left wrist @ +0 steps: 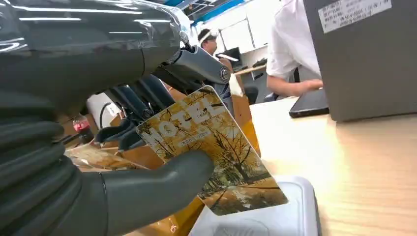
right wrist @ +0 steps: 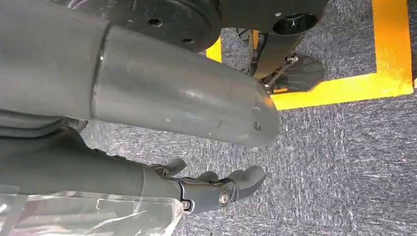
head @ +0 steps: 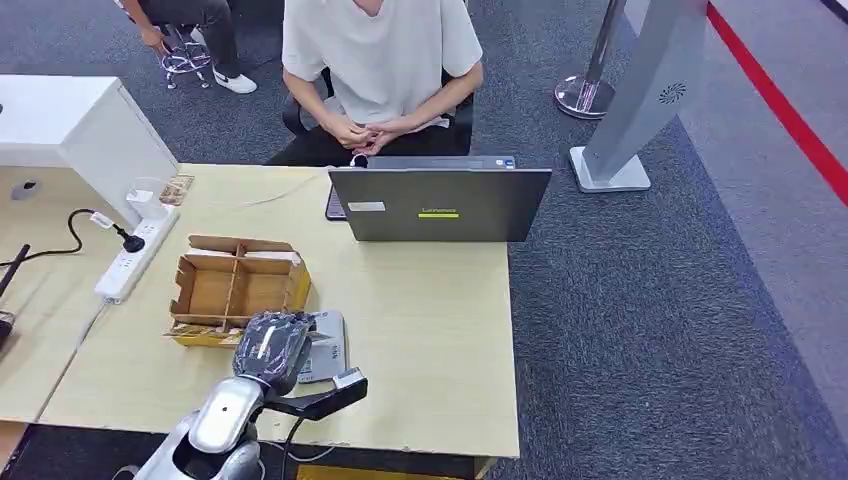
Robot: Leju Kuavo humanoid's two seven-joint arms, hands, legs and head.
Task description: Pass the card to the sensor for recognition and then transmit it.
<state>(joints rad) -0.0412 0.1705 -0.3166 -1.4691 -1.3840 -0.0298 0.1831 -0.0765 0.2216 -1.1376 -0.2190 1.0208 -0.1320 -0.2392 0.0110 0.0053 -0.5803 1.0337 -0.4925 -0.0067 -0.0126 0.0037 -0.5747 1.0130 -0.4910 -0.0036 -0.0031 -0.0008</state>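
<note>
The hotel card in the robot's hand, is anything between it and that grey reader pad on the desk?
Nothing visible. The left hand holds the card just above the grey sensor pad, and only open air shows between the card's lower edge and the pad. The cardboard box sits beside the pad, not over it.

The left hand (head: 272,345) is hiding the card from the head camera and covering part of the sensor (head: 325,352).

Silver arm (head: 222,420), grey ribbed cover, dark fingers (left wrist: 129,101)
</note>
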